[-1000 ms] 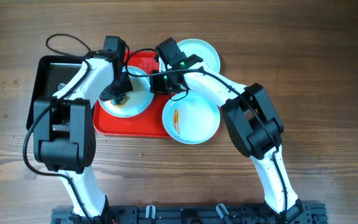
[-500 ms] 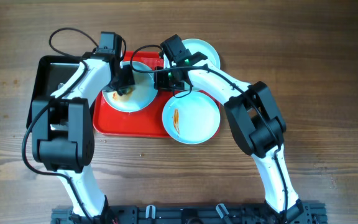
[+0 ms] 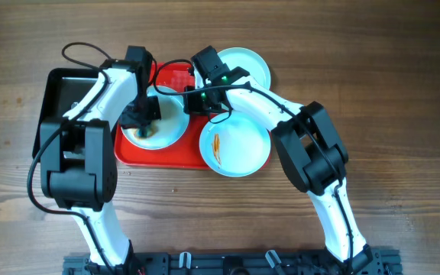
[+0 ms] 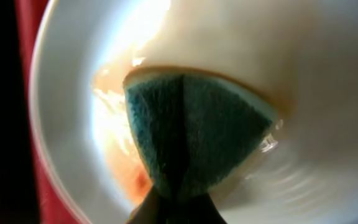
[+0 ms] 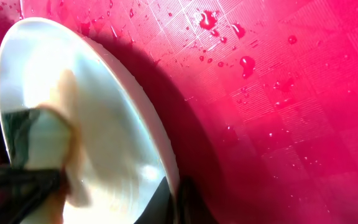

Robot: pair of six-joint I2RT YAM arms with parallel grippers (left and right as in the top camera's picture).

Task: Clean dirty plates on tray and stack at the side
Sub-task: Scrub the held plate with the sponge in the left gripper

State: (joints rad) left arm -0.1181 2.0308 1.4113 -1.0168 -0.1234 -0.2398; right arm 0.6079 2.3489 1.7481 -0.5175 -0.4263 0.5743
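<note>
Overhead, the red tray [image 3: 166, 158] lay on the wooden table [image 3: 388, 92] just right of a black tray [image 3: 52, 95], and all three plates were on it or at its edge. The left plate [image 3: 170, 126] sat on the tray's left half, with both arms meeting over it. The left gripper [image 3: 142, 114] was down on the plate's front left part, clamped on a green sponge [image 4: 191, 140]. In the left wrist view the sponge was folded into a wedge between the dark fingers [image 4: 173, 214] and pressed against the plate's pale inside, with an orange-brown smear [image 4: 126, 171] spread beside and below it. The right gripper [image 3: 191, 101] reached in from the right and was closed on that same plate's right rim. In the right wrist view its fingertips straddled the thin edge at the bottom of the picture, one on each face. A dark shadow lay under the rim on the tray's ribbed floor, which was dotted with wet beads [image 5: 247, 62]. The streaked plate [image 3: 243, 145] rested at the tray's front right corner, overhanging the rim onto the table, with an orange sauce streak [image 3: 217, 145] on its left side. The far plate [image 3: 252, 63] sat at the tray's back right corner, partly hidden by the right arm, and its visible part looked clean.
</note>
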